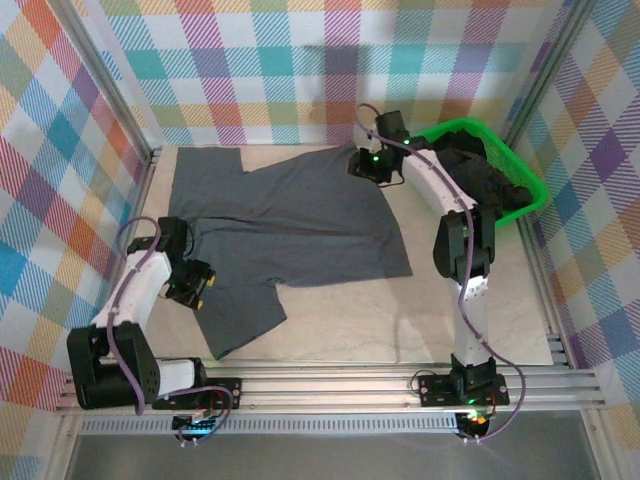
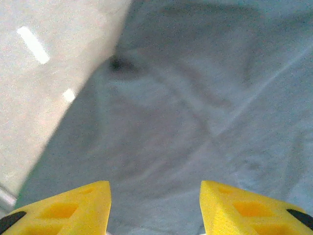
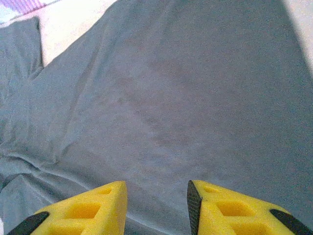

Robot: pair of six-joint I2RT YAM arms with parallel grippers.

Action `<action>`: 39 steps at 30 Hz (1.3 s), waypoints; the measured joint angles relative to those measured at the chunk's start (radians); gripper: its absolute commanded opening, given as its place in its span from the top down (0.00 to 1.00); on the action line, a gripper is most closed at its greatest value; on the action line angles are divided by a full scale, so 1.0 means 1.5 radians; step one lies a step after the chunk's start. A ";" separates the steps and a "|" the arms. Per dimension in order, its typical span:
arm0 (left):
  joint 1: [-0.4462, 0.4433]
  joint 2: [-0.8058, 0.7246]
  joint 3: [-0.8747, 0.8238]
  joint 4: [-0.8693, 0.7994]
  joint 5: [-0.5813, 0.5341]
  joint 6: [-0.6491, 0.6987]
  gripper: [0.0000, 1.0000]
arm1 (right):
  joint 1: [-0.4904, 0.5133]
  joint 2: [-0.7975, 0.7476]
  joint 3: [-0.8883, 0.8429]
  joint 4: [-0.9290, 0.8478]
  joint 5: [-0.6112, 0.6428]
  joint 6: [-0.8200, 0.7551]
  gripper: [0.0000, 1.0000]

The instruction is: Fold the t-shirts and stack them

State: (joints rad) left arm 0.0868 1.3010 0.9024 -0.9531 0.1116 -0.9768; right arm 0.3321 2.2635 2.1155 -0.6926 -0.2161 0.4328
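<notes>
With the blue-grey t-shirt (image 1: 290, 220) spread across the bench (image 1: 330, 320), the left gripper (image 2: 154, 188) open over its near-left part and the right gripper (image 3: 156, 186) open over its far-right corner, each should probably pinch one edge cleanly, then fold evenly.

We count 1 slate blue-grey t-shirt (image 1: 290, 215). 1 green basket (image 1: 528, 178), holding a heap of dark t-shirts (image 1: 485, 175); we can't split that heap into a number. 2 arms: left arm (image 1: 135, 290), right arm (image 1: 462, 250). 2 grippers: left gripper (image 2: 155, 205), right gripper (image 3: 156, 205).
</notes>
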 measured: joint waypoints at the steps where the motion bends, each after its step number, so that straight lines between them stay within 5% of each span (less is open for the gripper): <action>1: 0.000 0.012 0.008 0.010 0.000 -0.002 0.49 | 0.008 0.013 0.004 0.003 -0.003 0.000 0.62; 11: -0.009 0.004 -0.003 0.046 0.018 -0.012 0.49 | 0.036 0.282 0.260 -0.045 0.006 0.023 0.64; 16: -0.010 -0.030 -0.024 0.041 0.025 -0.011 0.49 | 0.027 0.297 0.289 -0.092 0.039 0.046 0.68; 28: -0.010 -0.036 -0.024 0.042 0.042 0.004 0.49 | -0.069 0.197 0.124 -0.109 0.104 0.095 0.70; 39: -0.080 -0.038 -0.068 0.021 0.047 0.026 0.49 | -0.072 0.085 -0.020 -0.075 0.104 0.075 0.56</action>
State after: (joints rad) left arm -0.0326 1.2446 0.7998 -0.9222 0.1822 -0.9379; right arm 0.2234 2.3917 2.0850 -0.8051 -0.0608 0.5453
